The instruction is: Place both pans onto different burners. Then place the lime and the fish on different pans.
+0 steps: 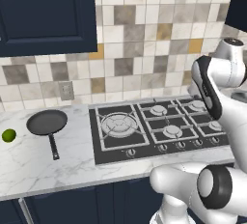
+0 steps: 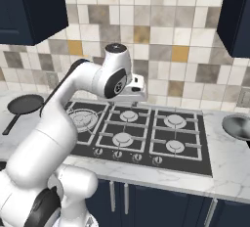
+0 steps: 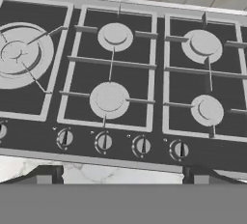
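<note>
Two pans off cooktop (image 1: 120,158): black pan (image 1: 47,121) near desk's left edge beside lime (image 1: 8,134), grey pan (image 2: 238,125) at right edge. Jaws spread, empty, hovering over burners (image 3: 109,99), likely scouting.

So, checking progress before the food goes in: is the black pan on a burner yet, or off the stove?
Off. The black pan lies on the counter left of the stove.

Light is even and bright across all three rendered views, with no single visible source. The white marble counter (image 1: 29,165) carries only a faint soft shadow beside the matte black frying pan (image 1: 46,122). The black cooktop (image 3: 87,73) shows a mild sheen without glare. Edges look slightly soft and pixelated; straight lines stay straight toward the borders.
</note>
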Controlling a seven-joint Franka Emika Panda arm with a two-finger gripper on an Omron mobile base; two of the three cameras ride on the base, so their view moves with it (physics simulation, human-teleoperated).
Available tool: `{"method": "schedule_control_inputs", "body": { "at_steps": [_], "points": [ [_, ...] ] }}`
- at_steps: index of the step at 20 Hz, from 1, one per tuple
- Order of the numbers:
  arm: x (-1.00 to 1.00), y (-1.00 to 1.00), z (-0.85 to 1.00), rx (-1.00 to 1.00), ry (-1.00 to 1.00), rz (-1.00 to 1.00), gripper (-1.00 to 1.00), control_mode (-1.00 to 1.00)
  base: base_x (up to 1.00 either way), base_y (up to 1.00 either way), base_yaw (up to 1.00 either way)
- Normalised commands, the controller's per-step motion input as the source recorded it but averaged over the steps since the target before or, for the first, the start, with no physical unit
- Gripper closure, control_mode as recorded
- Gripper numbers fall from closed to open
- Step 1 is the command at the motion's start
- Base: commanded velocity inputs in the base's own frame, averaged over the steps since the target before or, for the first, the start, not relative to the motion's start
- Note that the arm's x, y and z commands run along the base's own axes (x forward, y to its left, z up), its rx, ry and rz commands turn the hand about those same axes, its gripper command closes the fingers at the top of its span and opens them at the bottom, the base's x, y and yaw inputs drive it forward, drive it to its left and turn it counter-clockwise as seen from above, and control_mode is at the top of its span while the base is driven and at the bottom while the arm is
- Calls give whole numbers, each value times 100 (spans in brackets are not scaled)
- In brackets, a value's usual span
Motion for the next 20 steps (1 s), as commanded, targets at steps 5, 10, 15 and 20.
{"method": "schedule_control_inputs", "body": {
  "at_steps": [5, 10, 15, 20],
  "points": [
    [0, -87, -15, -5, 0, 0, -100, -100, 0, 0, 0],
    [0, -90, 0, -1, 0, 0, -100, -100, 0, 0, 0],
    [-2, -86, 0, 0, 3, 0, -100, -100, 0, 0, 0],
    [-6, -64, 0, 0, 8, 0, -100, -100, 0, 0, 0]
  ]
}}
